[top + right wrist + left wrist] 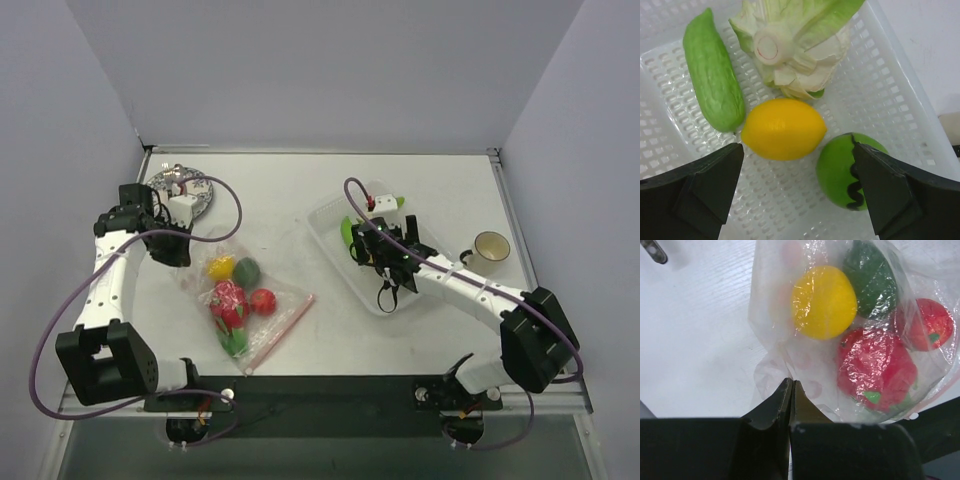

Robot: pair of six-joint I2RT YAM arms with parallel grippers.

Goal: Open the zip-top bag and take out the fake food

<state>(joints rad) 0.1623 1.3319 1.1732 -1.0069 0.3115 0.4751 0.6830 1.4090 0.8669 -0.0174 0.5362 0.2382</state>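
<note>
The clear zip-top bag lies on the table left of centre, its pink zip strip on the near right side. Inside it shows fake food: a yellow piece, a dark green piece and red pieces. My left gripper is shut on the bag's film at its far left corner. My right gripper hangs open over the white tray, nothing held. Below it lie a yellow lemon, a green round piece, a green pod and a cauliflower.
A patterned plate sits at the far left behind my left arm. A cup stands right of the tray. The tray's mesh floor shows between my right fingers.
</note>
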